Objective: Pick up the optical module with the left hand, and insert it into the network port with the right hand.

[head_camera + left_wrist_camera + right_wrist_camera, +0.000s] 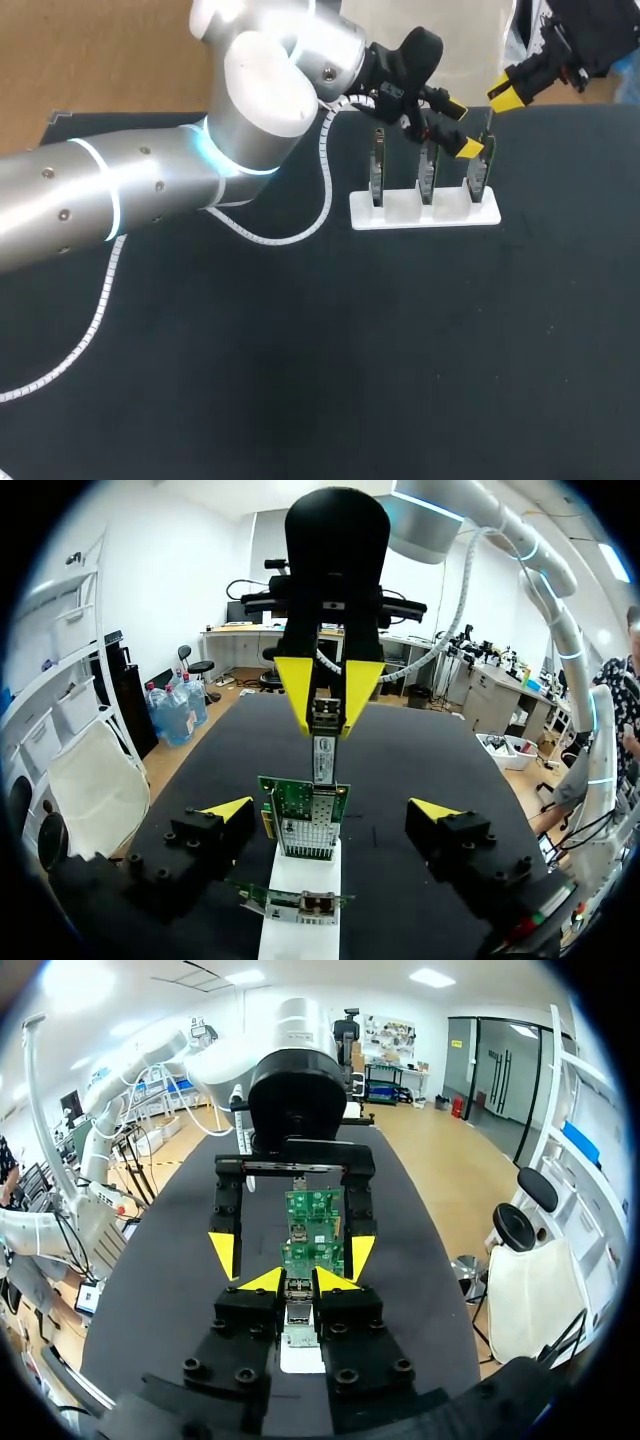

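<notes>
Right gripper (300,1280) is closed tight on the optical module (322,758), its yellow tips pinching the module's upper end from both sides. The left gripper (330,808) is spread wide with nothing in it, one finger on each side of the green network card (290,800) and clear of it. The fingers cover the module's top, and how far its lower end sits in the network port (322,788) cannot be told. Its long axis stands upright, nose down onto the card's top edge. That card is the rightmost of three standing in a white holder (405,207) on the black table (300,380). In the head view the module is only a thin sliver and the right arm is cut off at the corner. Print on the module and card is too small to read.
</notes>
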Available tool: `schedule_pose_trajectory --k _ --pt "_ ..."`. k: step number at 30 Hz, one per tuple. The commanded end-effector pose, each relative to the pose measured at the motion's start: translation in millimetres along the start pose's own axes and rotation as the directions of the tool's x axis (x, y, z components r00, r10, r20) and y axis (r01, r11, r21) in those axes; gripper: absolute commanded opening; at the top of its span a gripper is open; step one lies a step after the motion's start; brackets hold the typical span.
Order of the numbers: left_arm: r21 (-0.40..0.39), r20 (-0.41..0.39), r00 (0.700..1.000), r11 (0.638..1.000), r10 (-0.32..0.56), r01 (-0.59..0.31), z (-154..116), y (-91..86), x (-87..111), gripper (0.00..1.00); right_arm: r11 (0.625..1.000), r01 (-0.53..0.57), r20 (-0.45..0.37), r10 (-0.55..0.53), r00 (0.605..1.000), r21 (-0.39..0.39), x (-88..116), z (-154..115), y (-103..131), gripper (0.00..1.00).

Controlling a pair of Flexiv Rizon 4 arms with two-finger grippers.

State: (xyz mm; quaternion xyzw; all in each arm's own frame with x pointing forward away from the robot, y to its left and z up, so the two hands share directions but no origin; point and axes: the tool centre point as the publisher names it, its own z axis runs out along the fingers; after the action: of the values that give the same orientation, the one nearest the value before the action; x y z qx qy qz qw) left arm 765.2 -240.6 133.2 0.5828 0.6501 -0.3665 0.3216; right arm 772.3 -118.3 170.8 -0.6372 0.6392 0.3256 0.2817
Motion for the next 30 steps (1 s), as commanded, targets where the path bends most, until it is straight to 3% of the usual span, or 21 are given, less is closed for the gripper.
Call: schedule_pose_trajectory --k 1,25,26,27,30 --pt "0.003 -0.005 1.000 1.000 -0.002 0.002 0.8 1.6 -1.0 1.00 1.000 0.001 0.002 -0.001 1.000 -0.010 0.6 1.0 -2.4 0.00" --pt "0.003 -0.005 1.000 1.000 -0.002 0.002 0.8 1.6 -1.0 1.00 1.000 -0.017 0.005 0.018 1.000 -0.026 8.9 7.2 -1.8 0.03" --pt "0.003 -0.005 1.000 1.000 -0.002 0.002 0.8 1.6 -1.0 1.00 1.000 -0.019 0.009 0.020 1.000 -0.022 8.6 6.7 -1.5 0.46" --pt "0.003 -0.005 1.000 1.000 -0.002 0.002 0.8 1.6 -1.0 1.00 1.000 -0.021 0.011 0.021 1.000 -0.019 8.1 5.9 -1.4 1.00" --pt "0.003 -0.005 1.000 1.000 -0.002 0.002 0.8 1.6 -1.0 1.00 1.000 -0.023 0.029 0.023 0.999 -0.015 6.6 2.9 -0.6 1.00"
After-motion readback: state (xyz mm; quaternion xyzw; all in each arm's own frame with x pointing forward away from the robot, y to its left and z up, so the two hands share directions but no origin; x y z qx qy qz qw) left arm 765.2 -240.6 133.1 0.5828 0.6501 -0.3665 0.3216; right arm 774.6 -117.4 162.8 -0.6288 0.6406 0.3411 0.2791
